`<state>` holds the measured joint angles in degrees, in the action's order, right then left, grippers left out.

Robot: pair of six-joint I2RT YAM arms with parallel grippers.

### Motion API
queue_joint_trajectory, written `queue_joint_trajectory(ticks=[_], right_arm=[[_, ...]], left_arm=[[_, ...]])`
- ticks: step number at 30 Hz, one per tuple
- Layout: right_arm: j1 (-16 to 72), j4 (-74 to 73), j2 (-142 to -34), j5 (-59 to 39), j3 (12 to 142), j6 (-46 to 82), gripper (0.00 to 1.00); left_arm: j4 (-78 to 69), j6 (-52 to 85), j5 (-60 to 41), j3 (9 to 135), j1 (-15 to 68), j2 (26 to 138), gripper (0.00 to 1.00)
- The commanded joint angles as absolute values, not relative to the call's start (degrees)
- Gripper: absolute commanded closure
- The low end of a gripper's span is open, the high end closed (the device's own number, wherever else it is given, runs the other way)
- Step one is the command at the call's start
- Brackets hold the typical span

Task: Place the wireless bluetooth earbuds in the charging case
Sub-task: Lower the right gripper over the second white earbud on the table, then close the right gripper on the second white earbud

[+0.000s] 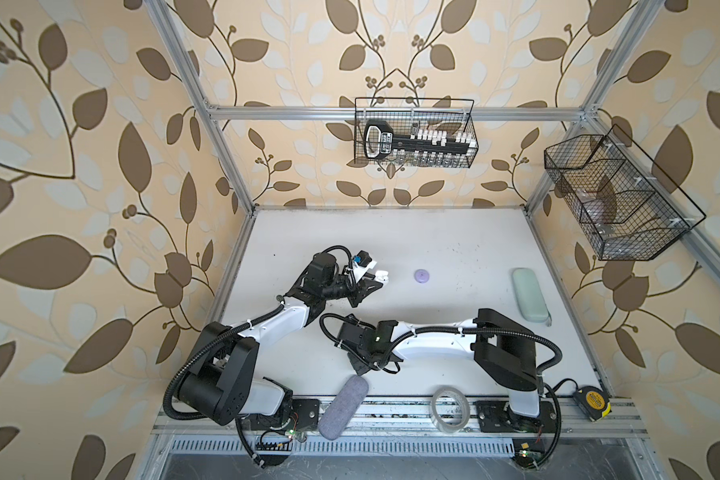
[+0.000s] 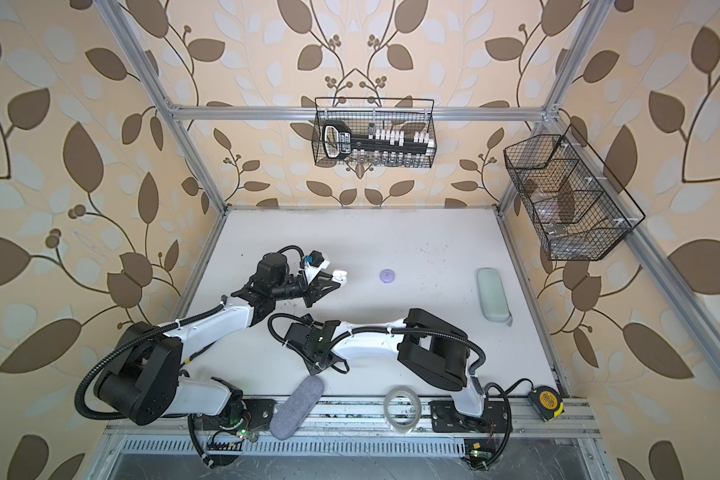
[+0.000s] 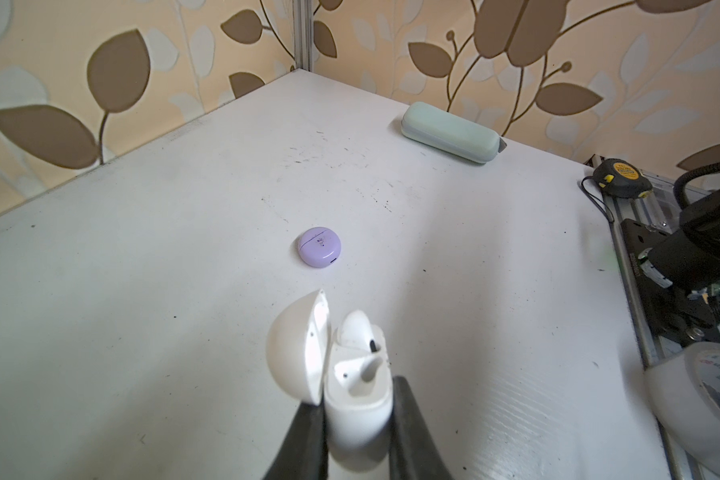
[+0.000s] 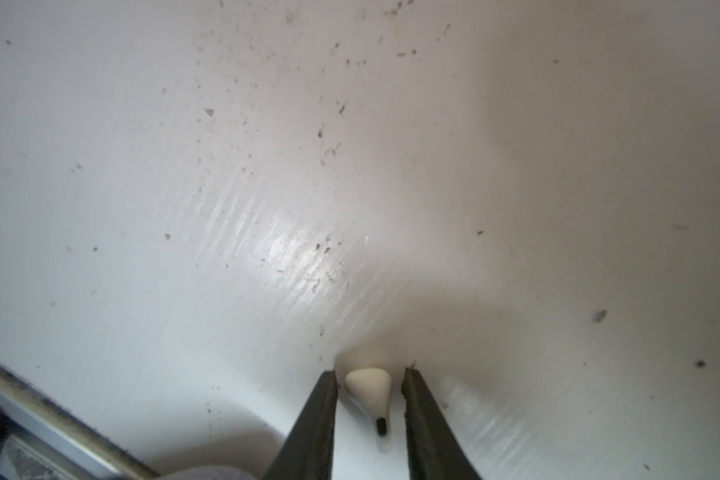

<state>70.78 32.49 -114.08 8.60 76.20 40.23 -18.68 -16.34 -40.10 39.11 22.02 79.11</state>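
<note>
White table [image 3: 142,291], white case [image 3: 358,399] open, one earbud [image 3: 356,328] inside, lilac case [image 3: 320,247] closed

earbud [image 3: 356,328] in case [image 3: 356,399] — second earbud [image 4: 368,386] on table [image 4: 184,166]

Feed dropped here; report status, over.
Left end effector clamps open white case, one slot empty. Right end effector straddles white earbud on table. Nothing obstructing.

both top views are looking steeply down on the whole table [image 1: 433,249]; the left wrist view is facing across it, the right wrist view apparently hovering close.
</note>
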Motion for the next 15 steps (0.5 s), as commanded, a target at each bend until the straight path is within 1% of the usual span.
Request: queue_joint_trajectory(ticks=[1,15], right_arm=[[71.18,35.23,-115.93,9.79,78.32,39.4,0.71],[71.19,38.38,-117.57,10.41,81.15,37.28,0.72]], left_arm=[[-21.18,-16.26,-41.48,39.91,21.36,77.43,0.95],[-21.01,-16.16,-41.57,40.08,21.36,77.6,0.94]])
